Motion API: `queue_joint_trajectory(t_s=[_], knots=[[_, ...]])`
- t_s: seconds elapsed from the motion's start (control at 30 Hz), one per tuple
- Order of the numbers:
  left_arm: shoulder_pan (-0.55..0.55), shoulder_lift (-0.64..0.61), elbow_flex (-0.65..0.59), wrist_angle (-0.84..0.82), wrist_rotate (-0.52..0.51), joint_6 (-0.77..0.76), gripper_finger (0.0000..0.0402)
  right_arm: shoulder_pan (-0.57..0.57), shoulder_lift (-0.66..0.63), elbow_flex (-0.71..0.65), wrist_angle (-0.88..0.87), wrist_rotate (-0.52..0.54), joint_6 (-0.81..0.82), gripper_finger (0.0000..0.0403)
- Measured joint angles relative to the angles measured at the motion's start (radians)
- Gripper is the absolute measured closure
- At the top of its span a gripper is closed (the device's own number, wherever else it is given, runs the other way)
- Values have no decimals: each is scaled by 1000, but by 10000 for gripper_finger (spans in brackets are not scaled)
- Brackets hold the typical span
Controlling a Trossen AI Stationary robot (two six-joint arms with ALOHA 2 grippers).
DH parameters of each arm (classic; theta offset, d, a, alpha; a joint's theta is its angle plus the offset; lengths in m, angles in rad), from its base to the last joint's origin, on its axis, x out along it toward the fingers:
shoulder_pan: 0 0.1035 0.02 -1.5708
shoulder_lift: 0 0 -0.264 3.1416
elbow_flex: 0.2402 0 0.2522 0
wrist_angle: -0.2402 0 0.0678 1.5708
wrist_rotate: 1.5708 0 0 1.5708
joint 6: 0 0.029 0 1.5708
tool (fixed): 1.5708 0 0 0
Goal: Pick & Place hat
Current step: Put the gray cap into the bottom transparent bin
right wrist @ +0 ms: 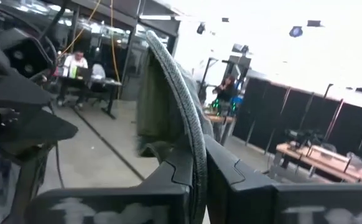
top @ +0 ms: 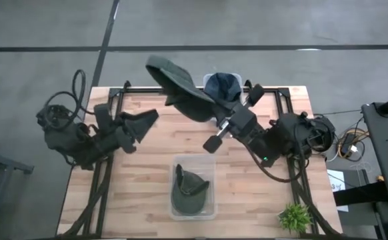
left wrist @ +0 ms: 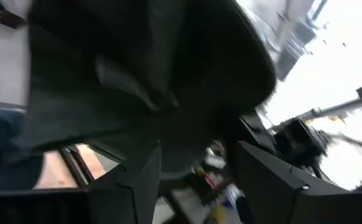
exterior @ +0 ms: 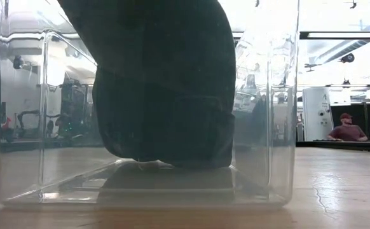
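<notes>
A dark green cap (top: 179, 85) is held in the air over the table's far edge by my right gripper (top: 214, 112), which is shut on it. In the right wrist view its brim (right wrist: 180, 93) rises edge-on from the fingers. A second green hat (top: 191, 189) lies inside a clear bin (top: 211, 163) near the table's near edge; the low view shows that hat (exterior: 166, 95) resting on the bin's floor. A blue hat (top: 222, 85) sits at the far edge. My left gripper (top: 146, 122) waits open at the left, pointing toward the lifted cap (left wrist: 156, 68). My right gripper pinches the cap's brim at its edge (right wrist: 198, 167) between the two fingers (right wrist: 227, 171). The fingers come from the table's right side, slanting upward. The cap is lifted clear of the table, and its crown (top: 171, 72) stands out beyond the fingers toward the far left.
A small green plant (top: 294, 217) stands at the table's near right corner. Black frame rails (top: 124, 93) run along the far edge and both sides. Bare wood (top: 147, 167) shows between the bin and the left arm. People sit in the room behind.
</notes>
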Motion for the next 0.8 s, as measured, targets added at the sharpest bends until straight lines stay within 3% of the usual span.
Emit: queue_joint_trajectory(t_s=[0.13, 0.5, 0.8], knots=[[2, 9, 0, 2, -65, -30, 198, -1, 6, -3, 128, -22, -99, 394], [70, 67, -2, 1, -39, -119, 197, -5, 4, -3, 269, -74, -163, 394], [153, 116, -2, 35, 88, -189, 197, -5, 7, -3, 299, -137, -119, 394]])
